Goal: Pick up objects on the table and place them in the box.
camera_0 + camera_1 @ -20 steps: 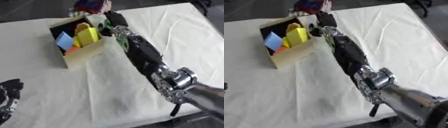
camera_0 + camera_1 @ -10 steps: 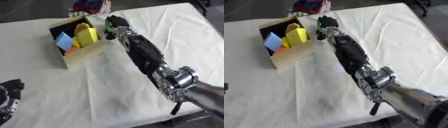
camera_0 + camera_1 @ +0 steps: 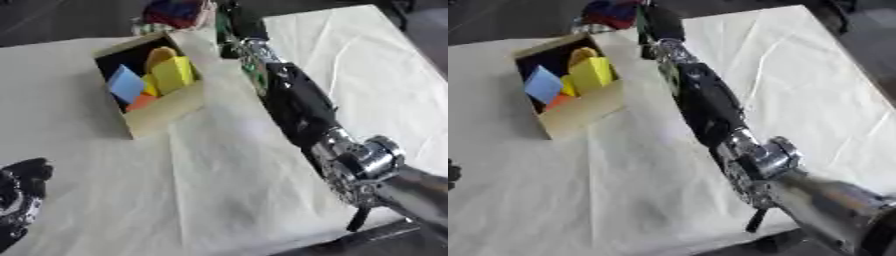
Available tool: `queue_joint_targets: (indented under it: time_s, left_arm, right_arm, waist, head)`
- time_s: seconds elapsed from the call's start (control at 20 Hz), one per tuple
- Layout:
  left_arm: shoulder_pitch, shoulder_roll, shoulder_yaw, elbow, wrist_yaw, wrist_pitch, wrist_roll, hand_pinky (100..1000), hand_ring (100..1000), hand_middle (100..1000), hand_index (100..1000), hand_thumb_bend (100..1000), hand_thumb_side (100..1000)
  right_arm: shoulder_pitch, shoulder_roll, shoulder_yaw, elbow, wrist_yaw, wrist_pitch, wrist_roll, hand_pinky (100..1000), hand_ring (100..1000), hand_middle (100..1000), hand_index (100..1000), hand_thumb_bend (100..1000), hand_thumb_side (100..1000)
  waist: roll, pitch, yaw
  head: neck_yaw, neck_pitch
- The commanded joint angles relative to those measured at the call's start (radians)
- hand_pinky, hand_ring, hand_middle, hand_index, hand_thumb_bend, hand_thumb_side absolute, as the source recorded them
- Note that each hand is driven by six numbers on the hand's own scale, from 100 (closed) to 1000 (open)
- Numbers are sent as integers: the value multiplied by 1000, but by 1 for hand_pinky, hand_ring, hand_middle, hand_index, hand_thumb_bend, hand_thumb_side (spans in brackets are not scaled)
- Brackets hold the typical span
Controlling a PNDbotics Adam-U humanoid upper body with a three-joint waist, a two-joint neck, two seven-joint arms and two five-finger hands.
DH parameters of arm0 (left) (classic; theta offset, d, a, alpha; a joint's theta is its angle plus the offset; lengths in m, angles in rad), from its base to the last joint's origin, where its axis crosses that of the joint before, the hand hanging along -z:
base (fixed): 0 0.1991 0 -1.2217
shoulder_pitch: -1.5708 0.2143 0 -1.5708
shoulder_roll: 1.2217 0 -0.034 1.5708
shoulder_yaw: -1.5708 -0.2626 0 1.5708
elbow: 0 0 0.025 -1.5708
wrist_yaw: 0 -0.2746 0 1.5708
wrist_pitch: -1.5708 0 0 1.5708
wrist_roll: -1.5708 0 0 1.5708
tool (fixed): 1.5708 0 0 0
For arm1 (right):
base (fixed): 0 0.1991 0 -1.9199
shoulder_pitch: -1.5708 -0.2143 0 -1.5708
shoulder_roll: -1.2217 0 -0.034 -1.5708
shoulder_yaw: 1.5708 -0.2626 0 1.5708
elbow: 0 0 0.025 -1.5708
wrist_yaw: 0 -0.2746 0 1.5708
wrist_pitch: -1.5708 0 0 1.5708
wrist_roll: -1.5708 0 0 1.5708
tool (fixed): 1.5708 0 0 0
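The desk (image 3: 105,200) is covered with a creased off-white cloth; beyond its far edge the floor is dark. A tan cardboard box (image 3: 166,107) sits on the far-left part of the cloth, holding a blue block (image 3: 126,84), a yellow block (image 3: 174,74) and orange pieces (image 3: 138,102). The right arm reaches diagonally across the desk — its right robot hand (image 3: 658,25) is at the far edge beside the box; finger state cannot be determined. A red-and-blue object (image 3: 173,11) lies just behind the box. The left robot hand (image 3: 22,195) rests at the lower-left corner — fingers indistinct.
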Motion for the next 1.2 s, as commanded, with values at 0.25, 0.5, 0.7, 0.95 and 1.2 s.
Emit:
queue_joint_targets:
  time_s: [0.25,0.5,0.7,0.95,1.2]
  left_arm:
    - [4,22,3,-17,-6,-1,1,840,804,728,844,100,504]
    - [7,19,2,-16,-6,-2,-1,841,804,728,845,100,503]
    - [12,20,1,-15,-7,-1,-2,841,803,728,845,100,511]
    - [17,20,1,-14,-8,-1,-3,841,803,728,844,100,515]
    - [17,18,1,-15,-8,-1,-3,842,803,729,845,100,518]
  right_arm:
    - [-36,1,157,-150,-240,-242,263,537,450,573,669,100,109]
    - [-41,60,256,-209,-260,-382,485,630,572,705,790,100,119]
    - [-34,77,282,-232,-188,-448,588,857,872,912,942,100,533]
    - [-23,76,250,-235,-2,-422,544,910,937,969,969,100,498]
    - [-18,90,208,-157,145,-337,451,920,950,983,974,100,463]
  waist:
    - [-20,-49,-8]
    - [-18,-57,1]
    - [-24,-61,3]
    - [-30,-66,2]
    - [-31,-67,2]
  head:
    - [16,-3]
    - [8,-3]
    - [7,-3]
    - [9,-3]
    - [10,-3]
